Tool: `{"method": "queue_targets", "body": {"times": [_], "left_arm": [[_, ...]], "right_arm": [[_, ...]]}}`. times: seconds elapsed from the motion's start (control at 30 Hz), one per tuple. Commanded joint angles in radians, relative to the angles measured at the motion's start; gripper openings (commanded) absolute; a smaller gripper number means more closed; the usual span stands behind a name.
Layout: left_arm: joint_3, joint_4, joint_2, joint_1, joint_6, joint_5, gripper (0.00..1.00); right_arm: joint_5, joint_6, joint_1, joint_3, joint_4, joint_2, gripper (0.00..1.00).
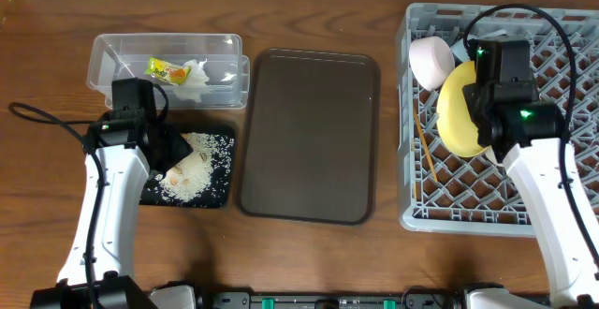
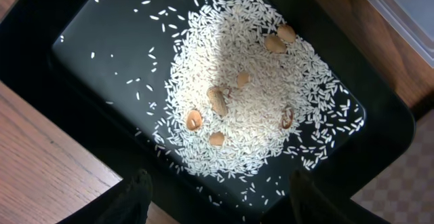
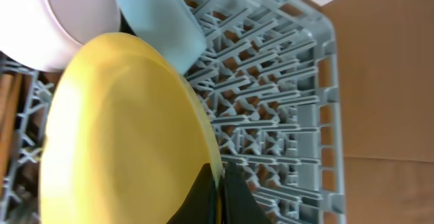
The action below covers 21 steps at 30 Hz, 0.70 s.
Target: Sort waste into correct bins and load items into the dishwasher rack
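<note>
At three o'clock on the table, inside the rack (image 1: pixel 440 206), your right gripper (image 3: pixel 218 183) is clenched on the rim of the yellow plate (image 3: pixel 122 129). The plate stands on edge at the rack's nine o'clock side, close against the white bowl (image 3: pixel 61 13) and the blue bowl (image 3: pixel 163 27). Its lower edge is hidden, so if you let go before it sits between pegs, I'd expect it to tip flat or knock those bowls. The rim passes straight between your two fingers, at about the plate's four o'clock in the wrist view. Your left gripper (image 2: pixel 218 183) hangs with its jaws spread over the black tray (image 2: pixel 68 81) at eight o'clock. The rice (image 2: pixel 251 88) lies just beyond the tips, touching neither.
</note>
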Motion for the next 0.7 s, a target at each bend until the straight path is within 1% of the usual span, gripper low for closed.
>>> {"method": "queue_targets", "body": {"times": [0.0, 0.07, 0.13, 0.17, 0.23, 0.37, 0.47, 0.53, 0.63, 0.67], "left_arm": [[0.011, 0.002, -0.008, 0.004, -0.013, 0.006, 0.68], [0.011, 0.002, -0.008, 0.004, -0.013, 0.006, 0.68], [0.011, 0.002, -0.008, 0.004, -0.013, 0.006, 0.68], [0.011, 0.002, -0.008, 0.004, -0.013, 0.006, 0.68], [0.011, 0.002, -0.008, 0.004, -0.013, 0.006, 0.68], [0.011, 0.002, -0.008, 0.004, -0.012, 0.01, 0.68], [0.011, 0.021, -0.008, 0.003, 0.049, 0.084, 0.68], [0.012, 0.05, -0.008, -0.007, 0.098, 0.135, 0.68], [0.02, 0.08, -0.009, -0.047, 0.151, 0.149, 0.68], [0.025, 0.088, -0.009, -0.068, 0.174, 0.149, 0.68]], "right_arm": [[-0.106, 0.119, -0.009, 0.001, -0.003, 0.022, 0.02], [-0.219, 0.167, -0.009, 0.001, -0.005, 0.031, 0.06], [-0.366, 0.182, -0.009, 0.001, -0.012, 0.039, 0.2], [-0.414, 0.182, -0.01, 0.001, -0.013, 0.042, 0.25], [-0.465, 0.182, -0.01, 0.001, -0.01, 0.042, 0.3], [-0.467, 0.204, -0.014, 0.001, -0.008, 0.038, 0.32], [-0.467, 0.232, -0.03, 0.001, -0.008, 0.024, 0.34], [-0.468, 0.256, -0.044, 0.001, -0.008, 0.004, 0.39], [-0.469, 0.288, -0.073, 0.001, -0.008, -0.026, 0.46], [-0.476, 0.306, -0.085, 0.001, -0.008, -0.035, 0.51]]}}
